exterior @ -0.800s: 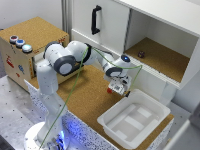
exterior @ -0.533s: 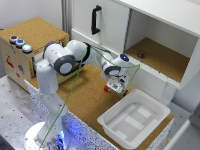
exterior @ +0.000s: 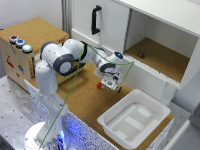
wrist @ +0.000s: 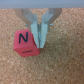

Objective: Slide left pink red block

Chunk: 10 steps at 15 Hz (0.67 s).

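Observation:
The pink red block [exterior: 99, 85] is a tiny cube lying on the cork table top [exterior: 80, 100], just in front of the cabinet. In the wrist view the pink red block [wrist: 25, 44] shows a dark letter N on its face. My gripper [exterior: 107, 86] hangs low over the table on the side of the block toward the exterior view's right. In the wrist view my gripper [wrist: 38, 40] is shut with nothing between its fingers. One finger [wrist: 35, 31] rests against the block's edge.
A white tray [exterior: 116, 131] stands on the table at the exterior view's right. The white cabinet behind has a black handle [exterior: 95, 20] and an open compartment with a small dark object [exterior: 141, 54]. A cork-topped box with buttons [exterior: 20, 42] sits at the left.
The gripper has shifted slightly toward the exterior view's left, staying low at the block. Its fingers stay shut.

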Tool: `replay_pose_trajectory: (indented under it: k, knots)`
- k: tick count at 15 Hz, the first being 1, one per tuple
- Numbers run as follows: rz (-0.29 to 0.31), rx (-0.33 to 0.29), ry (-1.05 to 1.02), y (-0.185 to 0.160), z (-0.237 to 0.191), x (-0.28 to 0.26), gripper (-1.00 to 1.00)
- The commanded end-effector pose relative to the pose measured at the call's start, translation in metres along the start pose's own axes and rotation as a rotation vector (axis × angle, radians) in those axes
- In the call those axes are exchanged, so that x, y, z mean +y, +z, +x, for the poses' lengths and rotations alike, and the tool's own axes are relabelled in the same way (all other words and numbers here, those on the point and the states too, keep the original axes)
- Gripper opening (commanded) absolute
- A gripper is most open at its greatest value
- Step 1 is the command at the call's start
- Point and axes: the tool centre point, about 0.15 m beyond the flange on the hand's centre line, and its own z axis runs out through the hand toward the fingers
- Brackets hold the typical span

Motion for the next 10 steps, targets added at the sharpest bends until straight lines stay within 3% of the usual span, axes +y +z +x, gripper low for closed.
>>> replay_pose_trajectory:
  k: [1,2,3,6,8,9,10]
  knots:
    - [-0.076,0.116,-0.062,-0.032,-0.029,-0.04,-1.0]
    - [-0.095,0.115,-0.078,-0.033,-0.031,-0.044,-1.0]
    - [-0.124,0.122,-0.09,-0.036,-0.032,-0.049,1.0]
    - [-0.136,0.132,-0.144,-0.045,-0.036,-0.062,1.0]
    - [-0.179,0.106,-0.187,-0.034,-0.035,-0.068,1.0]
    - [-0.207,0.099,-0.203,-0.03,-0.034,-0.07,1.0]
    - [-0.302,0.118,-0.192,-0.026,-0.033,-0.074,1.0]
